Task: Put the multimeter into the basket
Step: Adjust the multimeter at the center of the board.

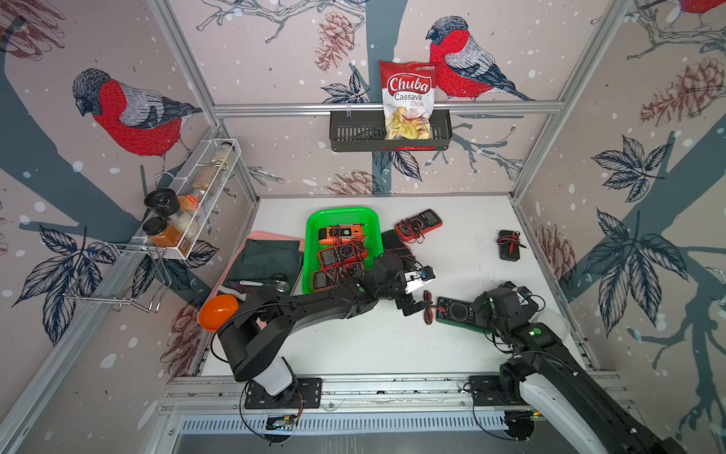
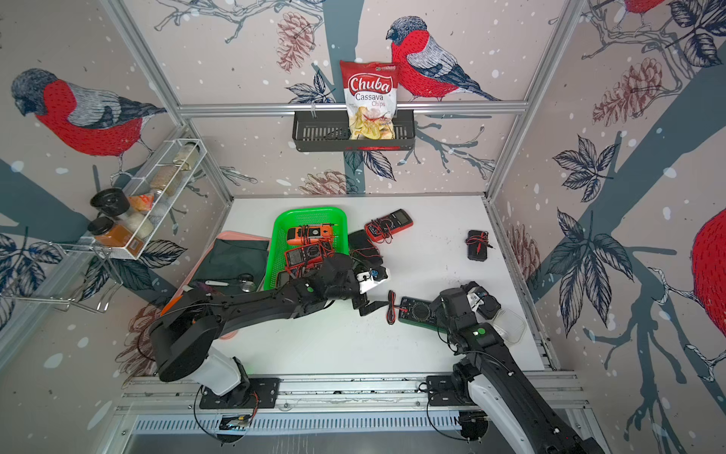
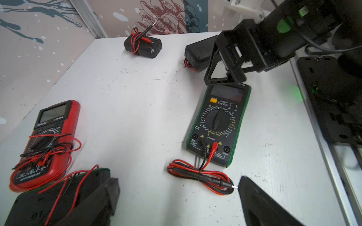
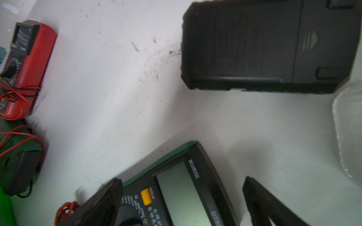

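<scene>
The green-cased multimeter [image 1: 455,312] lies flat and face up on the white table [image 1: 353,346], about 4 o'clock from the table's middle in both top views. It is outside the basket, with its jacks toward 9 o'clock and its display toward 3 o'clock. The right gripper [image 4: 182,181] is at the display end with its fingers wide apart, one over the case edge and one beyond it; whether they touch the case cannot be told. The left gripper [image 3: 178,181] is at the jack end, also spread and holding nothing, above the coiled red and black test leads [image 3: 199,176].

The bright green basket [image 1: 314,220] sits well apart at 11 o'clock from the multimeter and already holds a pile of orange and red meters [image 1: 341,255]. A black face-down meter [image 1: 395,241] lies just beside its 3 o'clock rim. A red multimeter [image 1: 418,224] lies at 2 o'clock from the basket, and a black lead-wrapped meter [image 1: 509,245] lies toward the table's 3 o'clock edge.
</scene>
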`<state>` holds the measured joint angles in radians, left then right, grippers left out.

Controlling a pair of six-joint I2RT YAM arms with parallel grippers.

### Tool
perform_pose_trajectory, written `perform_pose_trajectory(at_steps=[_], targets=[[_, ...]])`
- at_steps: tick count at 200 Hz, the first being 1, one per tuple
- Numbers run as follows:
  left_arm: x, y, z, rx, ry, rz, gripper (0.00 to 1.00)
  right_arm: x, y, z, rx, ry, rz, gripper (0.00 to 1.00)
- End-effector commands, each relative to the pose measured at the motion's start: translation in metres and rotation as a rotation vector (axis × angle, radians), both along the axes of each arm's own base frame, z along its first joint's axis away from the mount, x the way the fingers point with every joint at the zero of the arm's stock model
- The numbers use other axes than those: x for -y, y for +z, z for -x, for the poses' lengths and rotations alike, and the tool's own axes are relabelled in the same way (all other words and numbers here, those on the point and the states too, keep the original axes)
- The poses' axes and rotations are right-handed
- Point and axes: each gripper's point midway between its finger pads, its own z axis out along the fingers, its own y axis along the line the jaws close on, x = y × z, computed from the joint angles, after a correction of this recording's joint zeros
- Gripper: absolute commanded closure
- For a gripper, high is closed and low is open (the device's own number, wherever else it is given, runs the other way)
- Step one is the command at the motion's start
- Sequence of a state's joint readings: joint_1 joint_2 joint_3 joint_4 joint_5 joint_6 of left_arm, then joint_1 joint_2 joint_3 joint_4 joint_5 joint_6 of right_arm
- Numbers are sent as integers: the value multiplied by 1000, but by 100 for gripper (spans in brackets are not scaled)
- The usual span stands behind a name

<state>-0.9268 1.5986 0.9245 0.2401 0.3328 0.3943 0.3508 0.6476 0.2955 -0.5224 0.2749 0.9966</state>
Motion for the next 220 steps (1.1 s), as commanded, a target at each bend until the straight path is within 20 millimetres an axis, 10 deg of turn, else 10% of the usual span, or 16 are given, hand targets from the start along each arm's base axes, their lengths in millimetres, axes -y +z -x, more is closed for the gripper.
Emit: perform_pose_trajectory(at_steps=[1,164,220], targets=[[11,8,9,28,-87,31,2,-12,-5,-4,17,20,-79,0],[22,-54,-5,-13,-85,-208,2,-72,25,-75,186,229,-223,0],[32,-70,1,-43,-87,-257,2,-44,39,-88,179,185,-160,0]])
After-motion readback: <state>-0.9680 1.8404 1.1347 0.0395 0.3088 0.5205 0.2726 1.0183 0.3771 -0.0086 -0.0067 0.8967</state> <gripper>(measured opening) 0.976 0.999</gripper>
